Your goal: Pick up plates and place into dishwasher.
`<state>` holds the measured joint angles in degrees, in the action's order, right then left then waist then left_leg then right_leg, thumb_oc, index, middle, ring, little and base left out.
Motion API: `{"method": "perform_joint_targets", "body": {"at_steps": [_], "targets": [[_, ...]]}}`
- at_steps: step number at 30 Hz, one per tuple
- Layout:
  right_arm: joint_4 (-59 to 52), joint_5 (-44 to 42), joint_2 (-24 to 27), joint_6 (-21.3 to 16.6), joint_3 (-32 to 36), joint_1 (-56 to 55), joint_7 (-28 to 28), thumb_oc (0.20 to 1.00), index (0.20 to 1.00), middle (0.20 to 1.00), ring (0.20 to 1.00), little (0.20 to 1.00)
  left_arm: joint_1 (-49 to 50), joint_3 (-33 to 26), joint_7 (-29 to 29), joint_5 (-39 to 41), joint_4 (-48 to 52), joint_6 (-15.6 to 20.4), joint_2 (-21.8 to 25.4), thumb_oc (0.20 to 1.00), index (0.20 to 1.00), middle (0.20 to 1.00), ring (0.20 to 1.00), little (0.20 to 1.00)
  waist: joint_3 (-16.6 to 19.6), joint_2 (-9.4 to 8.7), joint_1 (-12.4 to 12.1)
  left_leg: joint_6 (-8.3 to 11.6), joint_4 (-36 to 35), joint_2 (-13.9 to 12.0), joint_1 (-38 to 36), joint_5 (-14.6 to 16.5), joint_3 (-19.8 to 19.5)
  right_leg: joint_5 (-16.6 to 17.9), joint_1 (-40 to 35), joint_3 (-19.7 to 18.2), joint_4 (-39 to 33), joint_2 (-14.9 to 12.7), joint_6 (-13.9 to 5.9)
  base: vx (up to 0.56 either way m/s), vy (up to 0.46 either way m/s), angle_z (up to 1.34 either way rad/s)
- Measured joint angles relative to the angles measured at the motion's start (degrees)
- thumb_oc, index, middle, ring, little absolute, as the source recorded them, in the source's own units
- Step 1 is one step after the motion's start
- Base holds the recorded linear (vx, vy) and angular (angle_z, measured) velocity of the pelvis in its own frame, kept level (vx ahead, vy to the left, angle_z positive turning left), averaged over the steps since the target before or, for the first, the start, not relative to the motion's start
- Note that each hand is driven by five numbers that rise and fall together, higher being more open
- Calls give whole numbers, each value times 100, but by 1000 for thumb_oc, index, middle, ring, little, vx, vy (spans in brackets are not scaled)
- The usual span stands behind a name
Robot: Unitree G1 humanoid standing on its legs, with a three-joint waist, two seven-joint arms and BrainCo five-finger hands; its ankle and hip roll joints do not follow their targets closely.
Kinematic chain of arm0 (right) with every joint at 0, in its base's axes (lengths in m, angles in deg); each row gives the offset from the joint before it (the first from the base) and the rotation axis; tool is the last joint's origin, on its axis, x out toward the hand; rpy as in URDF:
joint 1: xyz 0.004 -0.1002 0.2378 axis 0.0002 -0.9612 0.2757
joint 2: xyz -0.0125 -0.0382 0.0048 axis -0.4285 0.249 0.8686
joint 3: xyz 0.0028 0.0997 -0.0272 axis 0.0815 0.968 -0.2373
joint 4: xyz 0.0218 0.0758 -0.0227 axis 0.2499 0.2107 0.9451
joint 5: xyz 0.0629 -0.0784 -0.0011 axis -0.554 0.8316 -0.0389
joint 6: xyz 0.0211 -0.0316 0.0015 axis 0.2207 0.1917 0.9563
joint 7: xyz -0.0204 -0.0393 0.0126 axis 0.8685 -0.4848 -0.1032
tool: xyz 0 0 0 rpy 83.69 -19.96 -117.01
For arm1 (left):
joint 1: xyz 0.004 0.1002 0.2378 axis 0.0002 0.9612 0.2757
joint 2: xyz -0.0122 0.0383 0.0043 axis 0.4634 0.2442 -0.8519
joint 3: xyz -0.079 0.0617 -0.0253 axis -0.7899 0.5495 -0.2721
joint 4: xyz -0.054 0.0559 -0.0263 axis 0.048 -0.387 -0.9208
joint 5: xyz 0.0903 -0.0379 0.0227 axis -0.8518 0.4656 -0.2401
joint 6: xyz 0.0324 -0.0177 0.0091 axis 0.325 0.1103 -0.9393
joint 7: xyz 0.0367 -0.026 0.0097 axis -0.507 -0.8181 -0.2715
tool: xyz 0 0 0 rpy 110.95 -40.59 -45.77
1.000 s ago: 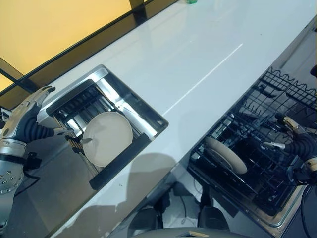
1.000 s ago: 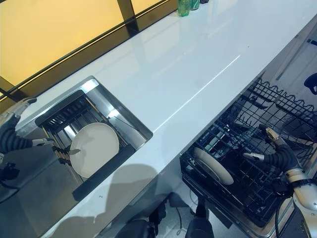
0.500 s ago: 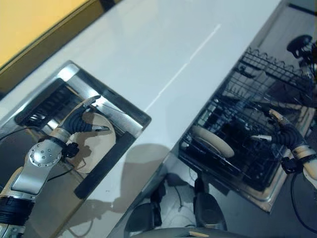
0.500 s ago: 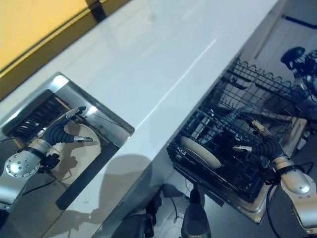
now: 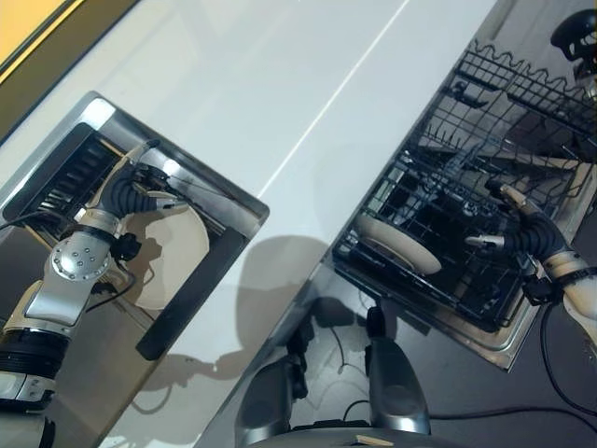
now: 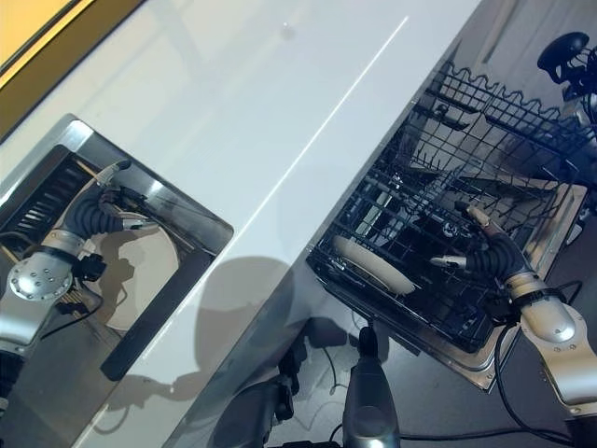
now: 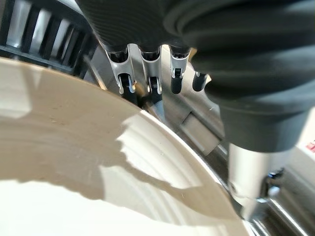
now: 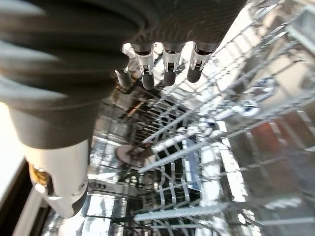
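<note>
Bright overall, with sheen and a thin streak of glare running along the white table (image 5: 308, 84), and strong reflections off the steel rim of the sink (image 5: 238, 201). Soft dark shadows cast across the plate (image 5: 177, 252) in the sink, over the near edge of the table and onto the floor below. Blurred at close range in both wrist views, with the dishwasher rack (image 8: 206, 147) smeared and blown out by glare, and the plate rim crossed by a hard-edged shadow.
</note>
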<state>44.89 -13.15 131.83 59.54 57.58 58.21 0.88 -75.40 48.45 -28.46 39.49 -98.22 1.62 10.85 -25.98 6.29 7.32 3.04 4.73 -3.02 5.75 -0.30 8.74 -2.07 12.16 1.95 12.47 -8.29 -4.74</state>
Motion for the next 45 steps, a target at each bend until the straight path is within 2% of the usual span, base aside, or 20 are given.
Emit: {"method": "perform_joint_targets", "body": {"at_steps": [6,12,18,21,26,32,37,45], "targets": [[-2,32,-2,0,25,-30,-81,1000,1000,1000,1000,1000,298,-294,172,-21,355,50,-231,1000,1000,1000,1000,1000,-32,70,-45,-1,-24,10,-33,-3,-41,-2,-59,60,-8,-18,-1,4,37,4],[-9,216,-120,-3,133,-83,-131,1000,1000,1000,1000,1000,978,-999,649,-119,1098,121,-660,1000,1000,1000,1000,1000,-52,118,-162,-6,-45,28,-135,-7,-138,-49,-199,164,2,-56,-6,-9,-12,9],[-92,281,-346,-5,249,-241,-169,1000,1000,1000,1000,1000,1102,-1483,1310,-132,1607,550,-838,1000,1000,1000,1000,1000,-47,128,-343,-5,-10,48,-121,-7,-229,-177,-171,230,148,-94,0,-6,-48,8],[-95,283,-396,-13,314,-269,-177,1000,1000,1000,1000,1000,1102,-1604,1613,-477,1756,703,-837,1000,1000,1000,1000,1000,-43,130,-363,-2,-5,48,-112,-6,-257,-210,-154,242,218,-100,7,13,-34,4],[-112,287,-402,-13,314,-259,-173,1000,1000,1000,1000,1000,1162,-1608,1624,-562,1717,697,-854,1000,1000,1000,1000,1000,-43,128,-362,-1,0,48,-104,-5,-258,-211,-143,244,253,-98,8,0,0,0],[-121,285,-389,-7,313,-227,-160,1000,1000,1000,1000,1000,989,-1519,1455,-559,1344,486,-860,1000,1000,1000,1000,1000,-35,118,-349,5,100,44,38,-1,-259,-212,4,222,349,-98,14,0,0,0],[-99,281,-323,3,294,-94,-109,1000,1000,1000,1000,1000,618,-1062,1298,-554,612,294,-789,1000,1000,1000,1000,1000,-32,99,-328,9,224,35,185,4,-253,-203,138,181,390,-91,27,4,7,-1],[-80,281,-289,9,85,73,-40,1000,1000,1000,1000,1000,286,-689,1011,-504,-271,-20,-761,1000,1000,1000,1000,1000,-150,-138,-164,12,309,28,320,8,-211,-190,298,122,469,-80,39,20,20,-3]]}}
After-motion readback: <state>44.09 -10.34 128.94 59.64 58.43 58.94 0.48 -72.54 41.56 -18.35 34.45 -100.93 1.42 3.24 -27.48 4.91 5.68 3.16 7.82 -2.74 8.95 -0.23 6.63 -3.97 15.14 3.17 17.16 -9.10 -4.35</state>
